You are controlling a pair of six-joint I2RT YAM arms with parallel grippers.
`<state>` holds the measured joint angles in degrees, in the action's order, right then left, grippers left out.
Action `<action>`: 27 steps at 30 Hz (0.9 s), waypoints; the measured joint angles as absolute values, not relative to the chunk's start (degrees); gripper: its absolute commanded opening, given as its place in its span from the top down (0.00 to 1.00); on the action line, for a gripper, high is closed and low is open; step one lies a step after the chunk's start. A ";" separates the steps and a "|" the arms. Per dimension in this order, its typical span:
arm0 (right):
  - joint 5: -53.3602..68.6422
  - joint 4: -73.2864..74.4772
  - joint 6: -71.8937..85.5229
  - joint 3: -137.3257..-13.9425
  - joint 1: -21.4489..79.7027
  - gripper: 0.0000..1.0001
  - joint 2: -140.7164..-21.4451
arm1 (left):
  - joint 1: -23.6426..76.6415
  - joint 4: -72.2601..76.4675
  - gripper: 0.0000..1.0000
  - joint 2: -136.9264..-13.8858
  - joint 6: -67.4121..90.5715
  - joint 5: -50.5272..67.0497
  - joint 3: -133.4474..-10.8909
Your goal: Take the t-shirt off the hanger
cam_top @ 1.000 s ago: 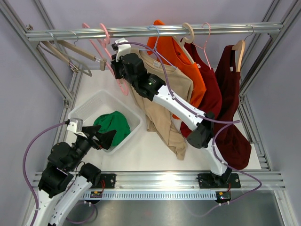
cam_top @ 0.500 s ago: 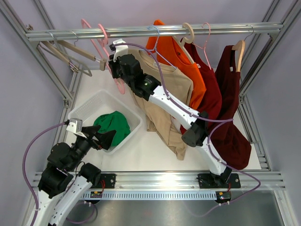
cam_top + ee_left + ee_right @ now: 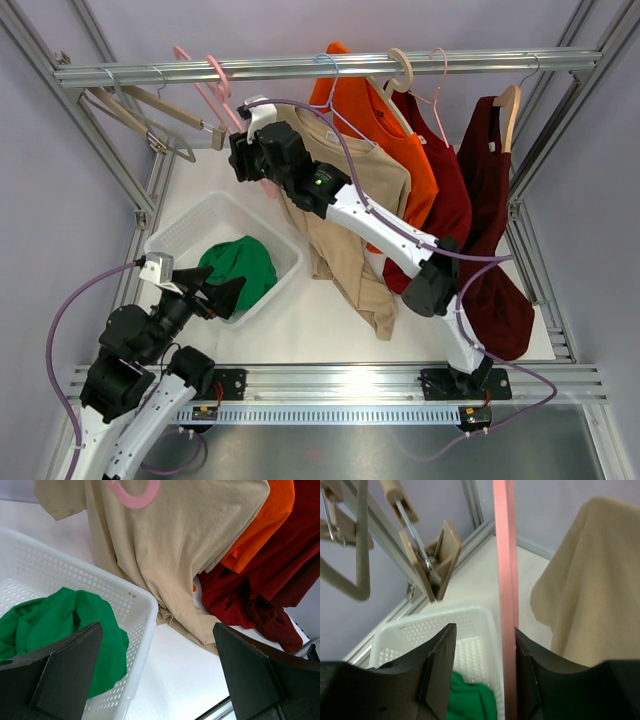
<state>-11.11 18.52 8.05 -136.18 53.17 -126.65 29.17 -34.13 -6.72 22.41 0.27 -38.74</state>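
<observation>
Shifted slightly downward since a second ago, the right gripper holds its fingers spread around the pink hanger, beside the beige t-shirt hanging from the rail, while the left gripper gapes wide above the basket holding a green shirt.

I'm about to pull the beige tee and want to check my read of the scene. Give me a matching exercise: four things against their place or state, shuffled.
Things:
1. green garment
2. beige t-shirt
3. pink hanger
4. left tool

Place or state:
A. between the fingers of the right tool
B. open, holding nothing
C. in the white basket
D. on a hanger beside the orange shirt

Pairs: 1-C, 2-D, 3-A, 4-B
</observation>
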 measured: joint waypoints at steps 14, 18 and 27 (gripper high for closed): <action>5.52 16.80 12.75 -109.38 45.76 0.38 -96.57 | 29.17 -34.09 0.01 -6.33 22.41 0.30 -38.74; 8.12 16.71 12.19 -109.40 37.85 0.43 -91.81 | 28.93 -34.11 0.01 -6.33 22.39 0.30 -38.74; 11.25 27.18 5.06 -121.32 29.69 0.37 -99.31 | 28.51 -33.78 0.01 -6.94 22.37 1.06 -38.74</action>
<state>11.25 27.18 5.06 -121.32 29.69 -99.31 28.51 -33.78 -6.94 22.37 1.06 -38.74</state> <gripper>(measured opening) 0.623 0.987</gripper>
